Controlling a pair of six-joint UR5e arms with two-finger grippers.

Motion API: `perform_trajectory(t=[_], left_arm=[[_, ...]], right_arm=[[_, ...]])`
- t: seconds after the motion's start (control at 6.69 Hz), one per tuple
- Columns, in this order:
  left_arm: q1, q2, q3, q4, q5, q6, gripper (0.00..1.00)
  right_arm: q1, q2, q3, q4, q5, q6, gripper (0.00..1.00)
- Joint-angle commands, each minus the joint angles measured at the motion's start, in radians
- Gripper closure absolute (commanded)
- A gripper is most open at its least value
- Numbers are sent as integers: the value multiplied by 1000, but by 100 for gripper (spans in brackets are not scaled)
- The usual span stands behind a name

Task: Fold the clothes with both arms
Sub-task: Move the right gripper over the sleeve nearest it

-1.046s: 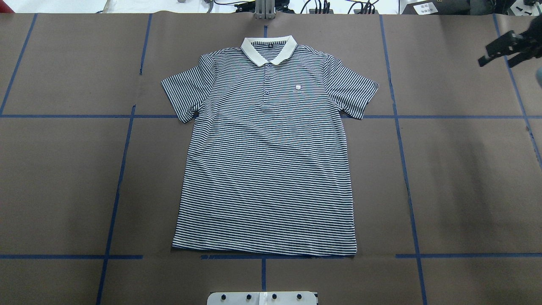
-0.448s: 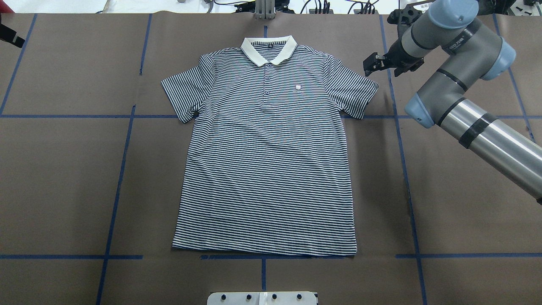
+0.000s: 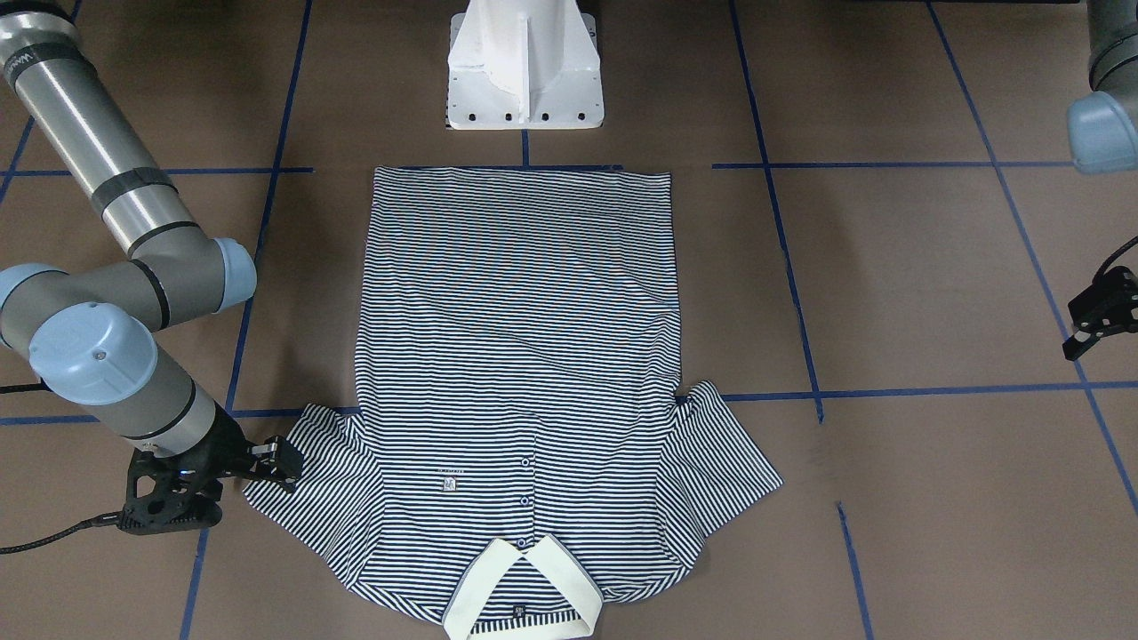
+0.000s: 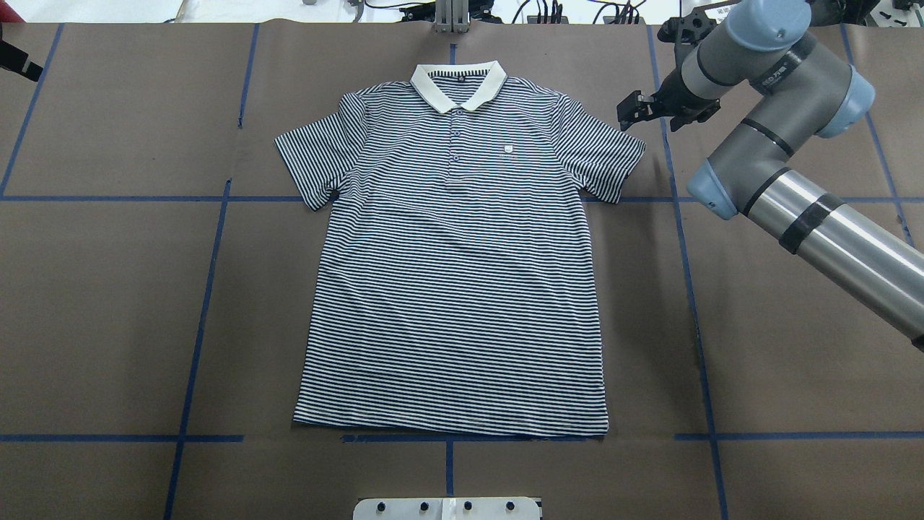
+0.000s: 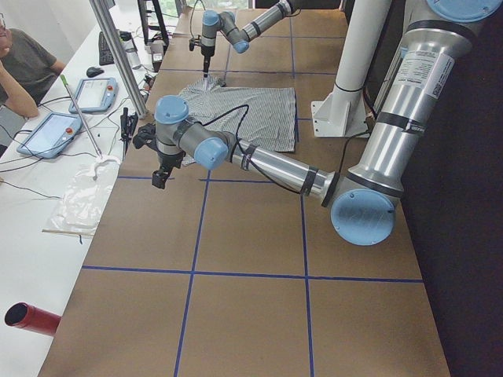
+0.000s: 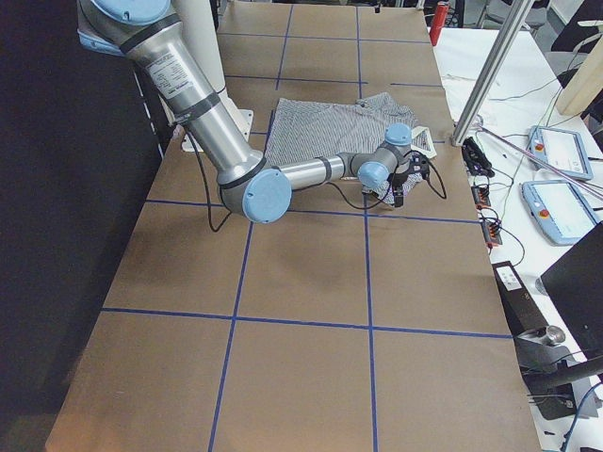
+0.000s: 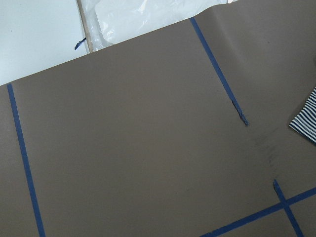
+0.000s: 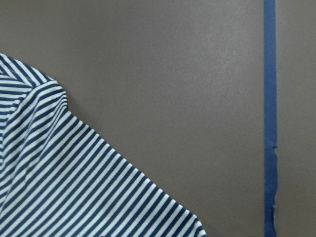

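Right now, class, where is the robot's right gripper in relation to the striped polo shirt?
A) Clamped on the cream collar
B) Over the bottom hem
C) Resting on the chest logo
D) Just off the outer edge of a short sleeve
D: the overhead view shows the right gripper next to the sleeve of the polo shirt on the robot's right, well away from the other three places.

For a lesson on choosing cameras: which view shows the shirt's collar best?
Overhead exterior: the collar lies whole, unobstructed. Front-facing shows it large but at the frame's bottom edge. Side views make it tiny; wrist views miss it.
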Motion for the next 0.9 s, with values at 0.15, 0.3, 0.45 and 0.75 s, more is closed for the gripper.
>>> perform_trajectory(t=[0.15, 0.3, 0.45, 0.75], left_arm=[[0, 2, -1, 1, -2, 2, 0], [0, 3, -1, 0, -2, 7, 0], [0, 3, -1, 1, -2, 7, 0], [0, 0, -1, 4, -3, 6, 0]], right_arm=[[-13, 14, -30, 0, -12, -10, 30], [-11, 14, -30, 0, -11, -11, 54], [-11, 17, -30, -2, -9, -19, 85], [-9, 20, -20, 0, -9, -43, 100]])
